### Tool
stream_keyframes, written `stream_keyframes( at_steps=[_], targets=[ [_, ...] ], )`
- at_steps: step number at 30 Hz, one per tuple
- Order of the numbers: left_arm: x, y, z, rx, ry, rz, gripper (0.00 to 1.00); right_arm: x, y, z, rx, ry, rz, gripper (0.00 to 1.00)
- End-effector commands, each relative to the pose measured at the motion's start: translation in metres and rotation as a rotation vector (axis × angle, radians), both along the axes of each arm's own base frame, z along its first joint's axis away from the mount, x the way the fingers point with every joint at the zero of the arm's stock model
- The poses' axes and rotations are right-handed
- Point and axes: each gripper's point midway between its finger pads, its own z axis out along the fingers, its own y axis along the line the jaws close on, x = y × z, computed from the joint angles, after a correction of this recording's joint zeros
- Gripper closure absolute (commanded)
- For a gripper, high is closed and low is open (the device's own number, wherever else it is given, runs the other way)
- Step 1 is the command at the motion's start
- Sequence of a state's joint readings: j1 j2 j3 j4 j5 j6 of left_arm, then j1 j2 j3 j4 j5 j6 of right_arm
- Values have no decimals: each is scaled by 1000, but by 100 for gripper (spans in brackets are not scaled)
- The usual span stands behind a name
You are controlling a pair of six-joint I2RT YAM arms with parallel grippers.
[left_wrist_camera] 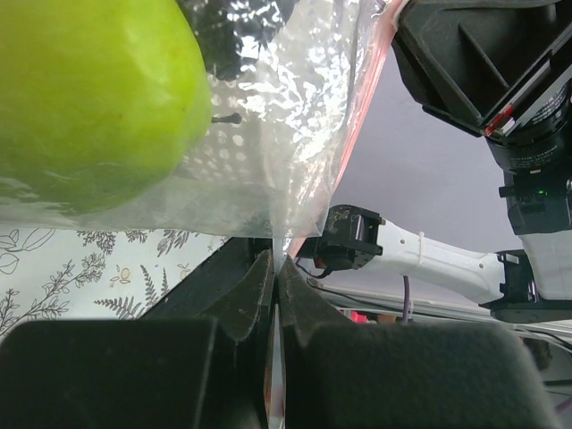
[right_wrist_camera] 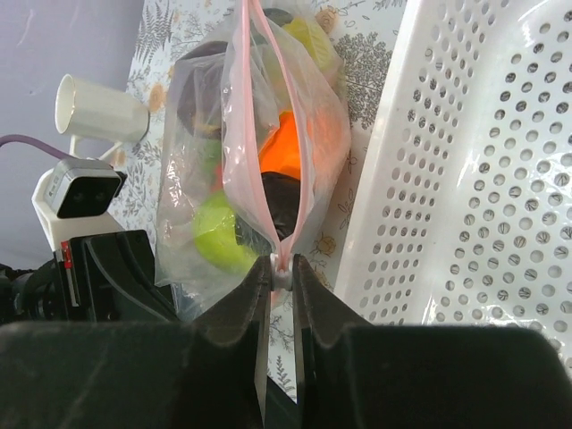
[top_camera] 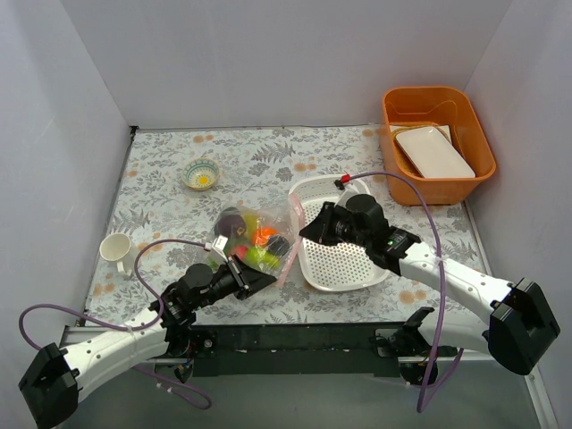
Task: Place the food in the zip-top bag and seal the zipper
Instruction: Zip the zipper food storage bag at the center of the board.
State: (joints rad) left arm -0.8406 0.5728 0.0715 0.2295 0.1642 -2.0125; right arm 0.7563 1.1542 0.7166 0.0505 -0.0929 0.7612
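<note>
Pinching the clear crinkly plastic zip-top bag (top_camera: 256,234) at both ends. My L fingers (left_wrist_camera: 270,268) are clamped together on its lower plastic edge, and my R fingers (right_wrist_camera: 270,273) are squeezed on the thin pale pink zipper strip (right_wrist_camera: 257,134). Plastic fruits are inside, incl. a smooth green pear (left_wrist_camera: 89,98) and an orange piece (right_wrist_camera: 286,143). The bag is btwn my arms over the floral bench (top_camera: 161,179), just beside the white perforated basket (top_camera: 344,259).

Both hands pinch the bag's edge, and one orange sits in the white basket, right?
No. The basket holds nothing, as the top view shows; the orange is inside the bag. The left hand and right hand do pinch the bag's edge.
</note>
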Motion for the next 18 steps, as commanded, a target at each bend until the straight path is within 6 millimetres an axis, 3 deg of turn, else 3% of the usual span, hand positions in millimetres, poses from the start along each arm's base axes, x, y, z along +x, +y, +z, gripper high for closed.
stream_keyframes(
  at_steps=[1,18],
  targets=[
    [-7,3,-16,-3,147,18,100,35,-4,45,44,-142,-70,90],
    [-12,8,-24,13,167,22,100,57,-6,47,54,-158,-86,90]
  ],
)
